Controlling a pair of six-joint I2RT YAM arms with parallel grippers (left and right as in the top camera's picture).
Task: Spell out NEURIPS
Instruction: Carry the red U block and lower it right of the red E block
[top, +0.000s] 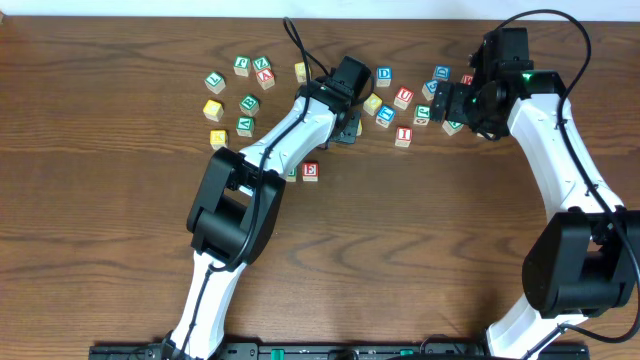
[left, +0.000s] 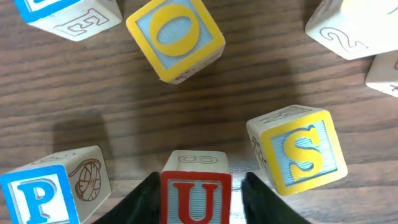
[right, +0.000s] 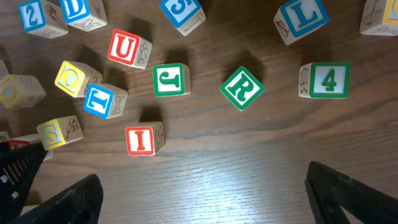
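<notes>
A red U cube (left: 196, 202) stands on the table between the fingers of my left gripper (left: 199, 182). The left finger lies against its side and a narrow gap shows at the right finger, so the jaws are open around it. Overhead, my left gripper (top: 350, 125) hides this cube. A blue P cube (left: 37, 196) is at its left and a yellow S cube (left: 301, 149) at its right. My right gripper (right: 205, 193) hangs wide open over bare wood, with a red I cube (right: 142, 140), a green R cube (right: 241, 88) and another red U cube (right: 124, 48) beyond it. A red E cube (top: 310, 171) lies apart beside the left arm.
A yellow O cube (left: 177, 34) and a 2 cube (left: 348, 28) lie just ahead of the left gripper. J (right: 169, 79), T (right: 99, 99), L (right: 301, 18) and 4 (right: 326, 79) cubes crowd the right side. Several more cubes (top: 240, 95) sit far left.
</notes>
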